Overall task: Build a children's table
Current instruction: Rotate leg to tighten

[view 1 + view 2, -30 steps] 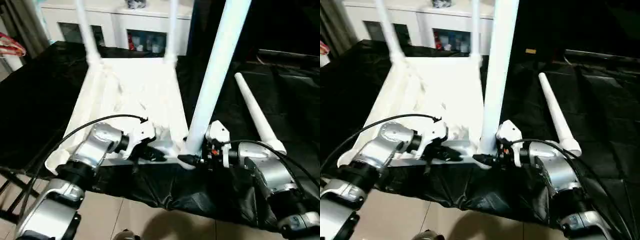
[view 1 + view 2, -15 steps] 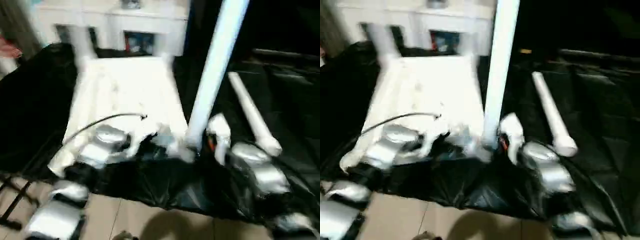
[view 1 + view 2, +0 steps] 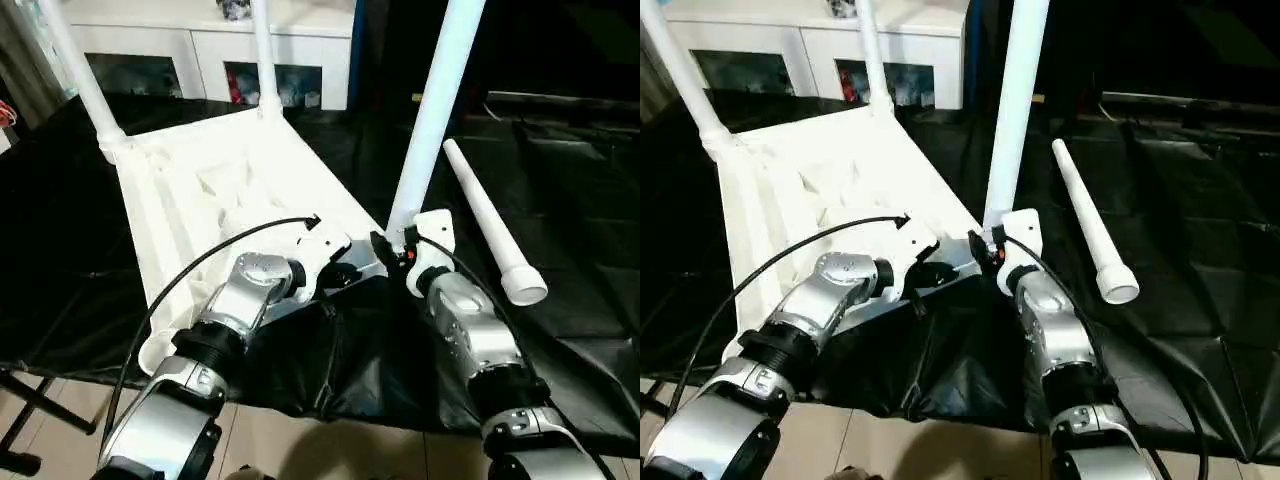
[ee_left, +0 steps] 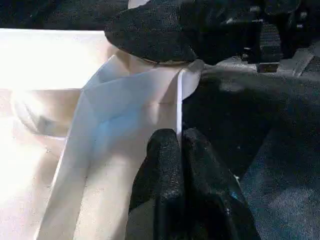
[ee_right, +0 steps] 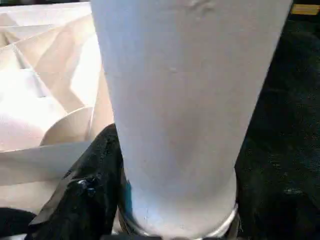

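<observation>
At near corner socket (image 3: 385, 262), right pincer (image 3: 392, 245) gripping third leg (image 3: 432, 110), left pincer (image 4: 176, 165) clenched on tabletop (image 3: 200, 200) rim; next, seating it fully, then fourth leg (image 3: 490, 222).

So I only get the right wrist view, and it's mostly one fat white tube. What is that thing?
Observer: A table leg, standing upright in the near right corner of the upside-down table top. The right tool is clamped around its base.
Visitor: Are any other legs in?
Observer: Yes, two far legs stand in the far corners.
Visitor: And the fourth?
Observer: The loose leg lies on the black sheet, to the right of the top.
</observation>
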Controlling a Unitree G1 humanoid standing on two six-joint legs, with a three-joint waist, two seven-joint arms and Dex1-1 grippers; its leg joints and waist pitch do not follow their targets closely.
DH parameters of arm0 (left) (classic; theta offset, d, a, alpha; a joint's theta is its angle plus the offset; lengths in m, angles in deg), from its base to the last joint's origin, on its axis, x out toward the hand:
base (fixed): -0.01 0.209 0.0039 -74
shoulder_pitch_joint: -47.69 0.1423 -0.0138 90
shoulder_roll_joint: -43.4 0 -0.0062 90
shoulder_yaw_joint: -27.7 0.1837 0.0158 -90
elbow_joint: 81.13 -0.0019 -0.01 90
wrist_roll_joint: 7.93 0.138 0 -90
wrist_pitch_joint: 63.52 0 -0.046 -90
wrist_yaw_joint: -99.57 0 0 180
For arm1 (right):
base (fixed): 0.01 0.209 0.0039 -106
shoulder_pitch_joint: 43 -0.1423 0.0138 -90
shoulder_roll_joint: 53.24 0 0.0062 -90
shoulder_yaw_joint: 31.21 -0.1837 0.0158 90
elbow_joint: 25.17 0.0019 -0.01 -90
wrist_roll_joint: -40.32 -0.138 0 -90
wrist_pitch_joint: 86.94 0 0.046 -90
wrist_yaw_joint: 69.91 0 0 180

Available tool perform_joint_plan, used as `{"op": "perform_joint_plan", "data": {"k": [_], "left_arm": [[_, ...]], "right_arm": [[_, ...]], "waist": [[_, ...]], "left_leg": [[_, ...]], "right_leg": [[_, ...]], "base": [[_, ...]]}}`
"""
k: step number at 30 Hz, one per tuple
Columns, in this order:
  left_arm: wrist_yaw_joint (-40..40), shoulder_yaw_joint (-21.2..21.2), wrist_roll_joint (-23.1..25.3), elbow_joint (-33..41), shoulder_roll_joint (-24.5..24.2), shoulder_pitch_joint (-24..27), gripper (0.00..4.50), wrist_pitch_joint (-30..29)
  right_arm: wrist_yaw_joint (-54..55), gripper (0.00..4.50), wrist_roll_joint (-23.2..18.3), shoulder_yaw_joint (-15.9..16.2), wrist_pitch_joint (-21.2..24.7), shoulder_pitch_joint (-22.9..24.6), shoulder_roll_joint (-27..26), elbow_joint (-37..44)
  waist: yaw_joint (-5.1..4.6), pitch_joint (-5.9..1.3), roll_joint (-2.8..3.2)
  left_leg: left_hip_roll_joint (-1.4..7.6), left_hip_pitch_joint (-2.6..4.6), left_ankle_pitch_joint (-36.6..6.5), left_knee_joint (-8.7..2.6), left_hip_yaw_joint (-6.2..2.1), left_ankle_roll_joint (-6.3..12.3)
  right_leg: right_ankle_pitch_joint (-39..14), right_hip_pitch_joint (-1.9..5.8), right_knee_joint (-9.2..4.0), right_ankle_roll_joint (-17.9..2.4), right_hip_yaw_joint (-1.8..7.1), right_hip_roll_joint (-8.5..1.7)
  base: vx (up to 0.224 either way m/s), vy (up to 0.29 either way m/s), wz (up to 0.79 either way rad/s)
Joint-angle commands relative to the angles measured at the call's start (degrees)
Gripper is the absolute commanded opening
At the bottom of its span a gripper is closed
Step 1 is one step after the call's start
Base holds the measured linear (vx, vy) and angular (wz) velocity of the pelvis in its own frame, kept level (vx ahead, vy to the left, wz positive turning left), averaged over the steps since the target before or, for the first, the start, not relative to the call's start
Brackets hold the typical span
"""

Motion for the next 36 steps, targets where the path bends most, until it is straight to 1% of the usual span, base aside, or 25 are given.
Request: {"op": "perform_joint_plan", "data": {"k": [1,2,3,4,6,8,9,10,11,12,13,14,16,17,18,19,20,22,23,25,29,31,32,34,36], "left_arm": [[4.82,1.64,-2.61,4.43,1.18,0.3,0.0,2.31],[5.51,1.67,-2.75,4.76,0.8,0.57,0.0,2.42],[6.81,1.91,-2.91,5.35,-0.06,1.07,0.0,2.57],[7.65,2.09,-3.0,5.72,-0.64,1.39,0.0,2.65],[9.17,2.4,-3.14,6.39,-1.7,1.89,0.0,2.52],[13.51,3.19,-3.39,7.8,-4.83,2.94,0.0,2.87],[14.31,3.28,-3.4,7.89,-5.42,3.03,0.0,3.12],[14.51,3.3,-3.39,7.91,-5.58,3.06,0.0,3.18],[16.19,3.52,-3.24,8.04,-6.79,3.22,0.0,3.79],[16.9,3.6,-3.16,8.05,-7.26,3.27,0.0,4.1],[18.15,3.67,-3.09,8.08,-8.17,3.34,0.0,4.38],[19.0,3.72,-3.04,8.1,-8.81,3.39,0.0,4.56],[21.19,3.82,-3.47,8.6,-10.05,3.59,0.0,4.81],[22.21,3.99,-3.6,8.92,-10.7,3.69,0.0,4.82],[23.61,4.29,-3.92,9.49,-11.72,3.92,0.0,4.8],[23.8,4.34,-3.96,9.57,-11.87,3.96,0.0,4.8],[24.65,4.57,-4.12,9.87,-12.43,4.08,0.0,4.71],[25.62,4.84,-4.23,10.08,-12.96,4.18,0.0,4.8],[26.88,5.24,-4.27,10.27,-13.56,4.29,0.0,4.98],[27.76,5.62,-4.15,10.31,-14.04,4.32,0.0,5.25],[28.49,5.75,-4.16,10.32,-14.27,4.26,0.0,5.37],[28.69,5.76,-4.18,10.27,-14.33,4.16,0.0,5.34],[28.85,5.77,-4.19,10.24,-14.38,4.09,0.0,5.32],[28.74,5.7,-4.21,10.01,-14.2,3.85,0.0,5.2],[28.71,5.72,-4.27,9.95,-14.14,3.78,0.0,5.19]], "right_arm": [[-6.67,3.4,-0.82,4.41,0.81,0.44,-1.37,-0.13],[-7.35,3.54,-0.74,4.59,0.68,0.47,-1.03,-0.03],[-9.22,3.54,-0.62,5.16,0.33,0.6,-0.12,0.26],[-10.5,3.69,-0.55,5.56,0.05,0.69,0.5,0.45],[-13.29,3.69,-0.8,6.16,0.07,0.98,1.7,1.09],[-21.88,3.69,-1.86,7.75,-0.11,1.87,5.52,2.96],[-23.52,3.69,-2.11,8.0,-0.12,2.05,6.3,3.43],[-23.95,3.69,-2.18,8.05,-0.11,2.1,6.5,3.54],[-27.39,3.69,-2.68,8.21,0.37,2.34,7.79,4.36],[-28.64,3.69,-2.85,8.23,0.68,2.4,8.18,4.61],[-31.75,3.69,-3.32,8.94,1.2,2.78,9.36,5.61],[-33.95,3.69,-3.66,9.5,1.51,3.06,10.2,6.3],[-37.93,3.69,-4.35,10.71,2.18,3.72,11.78,8.04],[-39.74,3.69,-4.6,11.39,2.4,4.11,12.6,9.04],[-42.72,3.69,-5.32,12.57,3.27,4.79,13.93,10.75],[-43.16,3.69,-5.44,12.74,3.41,4.89,14.13,11.0],[-44.92,3.69,-5.81,13.42,3.92,5.33,14.84,12.05],[-46.63,3.69,-5.91,14.08,4.28,5.79,15.48,13.05],[-48.66,3.69,-5.61,15.24,4.57,6.39,16.32,14.1],[-50.29,3.69,-5.07,16.34,4.73,6.95,17.0,14.84],[-51.08,3.35,-5.43,16.74,5.48,7.31,17.22,15.51],[-51.16,3.33,-5.62,16.8,5.74,7.44,17.23,15.79],[-51.2,3.09,-5.76,16.86,5.99,7.56,17.28,16.09],[-50.88,2.97,-6.28,16.65,6.76,7.94,17.0,16.55],[-50.53,2.87,-6.46,16.37,6.93,8.1,16.77,16.65]], "waist": [[0.09,-3.79,-0.3],[0.03,-3.84,-0.19],[0.06,-3.89,-0.09],[0.16,-3.95,-0.07],[0.25,-3.93,-0.05],[0.43,-3.85,-0.21],[0.59,-3.85,-0.17],[0.58,-3.77,-0.45],[0.78,-3.77,-0.34],[0.79,-3.73,-0.42],[0.91,-3.65,-0.32],[0.98,-3.62,-0.41],[1.24,-3.68,-0.43],[1.57,-3.78,-0.42],[1.66,-3.76,-0.74],[2.01,-3.8,-0.58],[2.09,-3.79,-0.63],[2.36,-3.71,-0.59],[2.44,-3.71,-0.79],[2.64,-3.67,-0.66],[2.9,-3.62,-0.79],[3.03,-3.66,-0.75],[3.16,-3.73,-0.79],[3.26,-3.84,-0.78],[3.3,-3.84,-0.8]], "left_leg": [[3.05,0.43,-11.19,-3.76,-1.69,3.01],[3.1,0.45,-10.4,-3.72,-1.65,3.32],[3.09,0.5,-10.02,-3.64,-1.62,3.46],[3.19,0.42,-9.24,-3.61,-1.64,3.83],[3.21,0.47,-9.22,-3.58,-1.59,4.05],[3.36,0.55,-9.88,-3.6,-1.53,4.47],[3.4,0.58,-10.04,-3.57,-1.53,4.46],[3.36,0.54,-10.12,-3.58,-1.4,4.54],[3.43,0.62,-10.07,-3.62,-1.49,4.32],[3.46,0.58,-10.2,-3.63,-1.45,4.3],[3.54,0.7,-10.57,-3.65,-1.4,4.05],[3.53,0.7,-10.79,-3.68,-1.43,3.96],[3.63,0.66,-10.4,-3.67,-1.43,4.07],[3.74,0.7,-9.83,-3.59,-1.4,4.2],[3.68,0.63,-9.64,-3.56,-1.36,4.37],[3.71,0.59,-9.09,-3.55,-1.38,4.62],[3.75,0.68,-9.14,-3.55,-1.38,4.53],[3.7,0.64,-9.34,-3.55,-1.36,4.34],[3.71,0.74,-9.76,-3.61,-1.38,4.07],[3.77,0.73,-9.99,-3.65,-1.44,3.82],[3.63,0.77,-10.58,-3.71,-1.47,3.31],[3.67,0.84,-10.51,-3.69,-1.47,3.13],[3.68,0.85,-10.18,-3.68,-1.47,3.13],[3.69,0.78,-9.18,-3.62,-1.46,3.39],[3.65,0.75,-9.17,-3.58,-1.45,3.43]], "right_leg": [[-12.58,3.23,-4.41,-11.24,3.02,-5.47],[-11.59,3.18,-4.32,-11.56,3.05,-5.46],[-10.94,3.14,-4.25,-11.78,3.06,-5.41],[-9.29,3.25,-3.95,-12.45,3.02,-5.42],[-8.81,3.2,-3.96,-12.76,3.0,-5.43],[-8.9,3.21,-3.93,-12.94,3.01,-5.43],[-9.13,3.23,-3.94,-12.83,3.01,-5.44],[-9.39,3.21,-3.98,-12.79,3.02,-5.33],[-10.31,3.17,-4.0,-12.69,2.98,-5.41],[-10.65,3.15,-3.99,-12.65,2.97,-5.37],[-11.41,2.95,-4.05,-12.57,3.02,-5.39],[-11.92,3.03,-4.12,-12.47,2.98,-5.4],[-11.72,3.05,-3.95,-12.19,3.0,-5.35],[-10.61,3.0,-3.81,-12.36,3.04,-5.42],[-10.46,3.04,-3.75,-12.38,3.03,-5.41],[-10.3,3.05,-3.65,-12.29,3.05,-5.48],[-10.62,2.88,-3.71,-12.36,3.02,-5.48],[-11.54,2.87,-3.81,-12.18,3.05,-5.57],[-12.59,2.82,-3.94,-11.95,3.0,-5.56],[-13.32,2.77,-3.97,-11.44,3.07,-5.56],[-15.68,2.72,-4.21,-10.68,3.07,-5.63],[-15.95,2.67,-4.26,-10.44,3.09,-5.66],[-15.4,2.71,-4.17,-10.38,3.08,-5.6],[-13.05,2.69,-3.88,-10.8,3.05,-5.47],[-12.77,2.73,-3.85,-10.99,3.04,-5.53]], "base": [[0.0,0.0,0.0],[0.0,0.0,0.0],[0.0,0.0,0.0],[0.0,0.0,0.0],[0.0,0.0,0.0],[0.0,0.0,0.0],[0.0,0.0,0.0],[0.0,0.0,0.0],[0.0,0.0,0.0],[0.0,0.0,0.0],[0.0,0.0,0.0],[0.0,0.0,0.0],[0.0,0.0,0.0],[0.0,0.0,0.0],[0.0,0.0,0.0],[0.0,0.0,0.0],[0.0,0.0,0.0],[0.0,0.0,0.0],[0.0,0.0,0.0],[0.0,0.0,0.0],[0.0,0.0,0.0],[0.0,0.0,0.0],[0.0,0.0,0.0],[0.0,0.0,0.0],[0.0,0.0,0.0]]}}
